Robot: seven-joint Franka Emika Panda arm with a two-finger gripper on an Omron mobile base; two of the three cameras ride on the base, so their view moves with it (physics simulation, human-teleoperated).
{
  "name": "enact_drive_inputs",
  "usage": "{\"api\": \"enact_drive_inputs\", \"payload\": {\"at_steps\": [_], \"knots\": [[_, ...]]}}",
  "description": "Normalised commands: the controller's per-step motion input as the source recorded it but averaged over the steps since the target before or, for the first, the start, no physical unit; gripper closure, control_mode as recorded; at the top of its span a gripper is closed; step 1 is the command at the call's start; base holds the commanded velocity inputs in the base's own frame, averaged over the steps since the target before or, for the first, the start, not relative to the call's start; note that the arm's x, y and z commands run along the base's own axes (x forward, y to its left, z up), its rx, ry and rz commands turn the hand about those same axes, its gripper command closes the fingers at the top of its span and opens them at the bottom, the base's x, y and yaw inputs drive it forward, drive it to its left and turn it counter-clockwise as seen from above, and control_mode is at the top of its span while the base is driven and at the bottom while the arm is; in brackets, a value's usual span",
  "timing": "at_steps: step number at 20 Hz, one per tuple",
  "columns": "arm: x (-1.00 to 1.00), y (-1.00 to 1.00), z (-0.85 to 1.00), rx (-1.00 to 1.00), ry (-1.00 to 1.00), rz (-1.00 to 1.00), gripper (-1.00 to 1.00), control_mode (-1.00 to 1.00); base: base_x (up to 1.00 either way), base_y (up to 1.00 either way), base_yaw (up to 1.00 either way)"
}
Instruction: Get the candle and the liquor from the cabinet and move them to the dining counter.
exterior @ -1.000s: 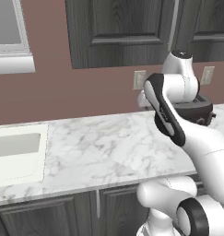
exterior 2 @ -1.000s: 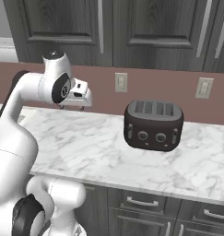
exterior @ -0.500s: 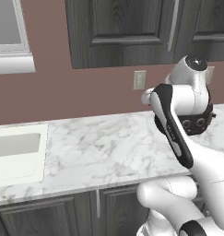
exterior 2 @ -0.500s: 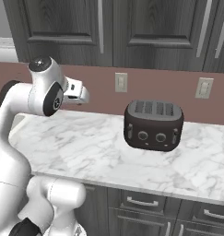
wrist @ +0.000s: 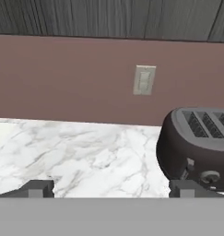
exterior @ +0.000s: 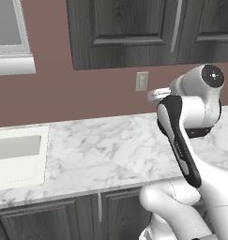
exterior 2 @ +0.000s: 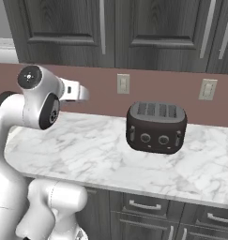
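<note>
The dark grey wall cabinet (exterior: 125, 28) hangs above the worktop with its doors shut and its long silver bar handle (exterior: 174, 28) showing; it appears again as the cabinet (exterior 2: 64, 28) in the right base view. Candle and liquor are hidden, and the dining counter is out of view. My gripper (wrist: 112, 190) is open with nothing between its fingers, held level above the marble and facing the brown wall. The white hand (exterior 2: 74, 91) sits left of the toaster, well below the cabinet doors.
A dark toaster (exterior 2: 156, 127) stands on the marble worktop (exterior 2: 87, 150) to the right of my hand. A white sink (exterior: 17, 157) is set in the worktop at the left. Wall outlets (exterior 2: 123, 84) sit on the brown backsplash. Low drawers (exterior 2: 148, 206) are under the worktop.
The arm's upper joint has sunk and swung outward, and the hand has tilted up to level. Worktop, toaster and cabinet doors have not moved.
</note>
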Motion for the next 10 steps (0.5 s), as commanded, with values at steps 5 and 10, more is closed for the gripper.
{"api": "enact_drive_inputs", "payload": {"at_steps": [5,10], "knots": [[-0.28,-0.14,0.33,0.00,-0.16,0.00,-1.00,-1.00,0.00,0.00,0.00],[-0.31,-0.18,0.35,0.00,-0.16,0.00,-1.00,-1.00,0.00,0.00,0.00]]}}
